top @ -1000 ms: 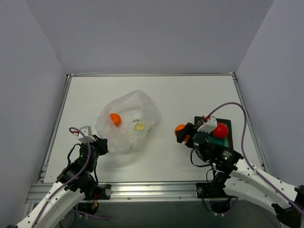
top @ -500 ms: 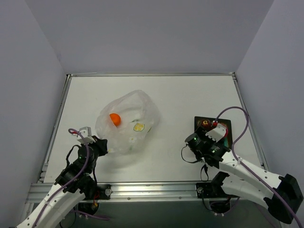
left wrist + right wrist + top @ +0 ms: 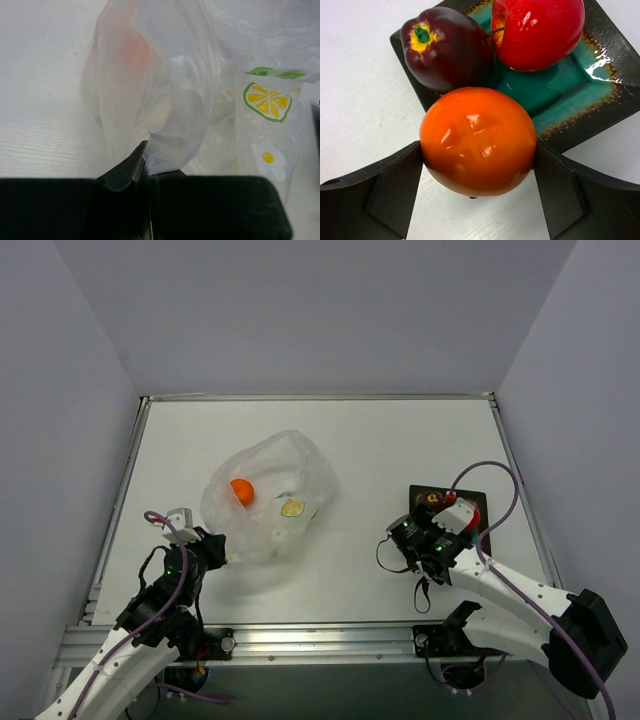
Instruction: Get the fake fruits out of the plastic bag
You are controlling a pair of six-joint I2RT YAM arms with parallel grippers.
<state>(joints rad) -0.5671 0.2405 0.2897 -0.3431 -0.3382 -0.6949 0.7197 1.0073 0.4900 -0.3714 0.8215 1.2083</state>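
- right fingers point(image 3: 385, 190) spread around an orange fruit point(image 3: 477, 140), one pad on each side of it, opening
- that orange fruit sits over the edge of the black tray point(image 3: 612, 60), partly over bare bench point(image 3: 360, 100); can't tell if it rests on the rim or hangs just above
- maroon fruit point(image 3: 447, 47) lies on the tray just behind the orange one, yellow-green stem end up; it looks to be touching the orange, though the wrist angle is too tight to be sure
- red fruit point(image 3: 537, 30) beside the maroon one, touching it, on the teal centre point(image 3: 560, 85)
- the two fruits on the tray crowd the spot in front of the right fingers
- plastic bag point(image 3: 268, 502) lies crumpled on the bench left of centre, well apart from the tray
- second orange fruit point(image 3: 241, 490) is inside the bag, upper left part, seen through the film; in the left wrist view it is only an orange blur behind folds
- left fingers point(image 3: 125, 170) pressed together at the bag's near edge, pinching a fold of film
- lemon-slice and flower prints on the bag's right side
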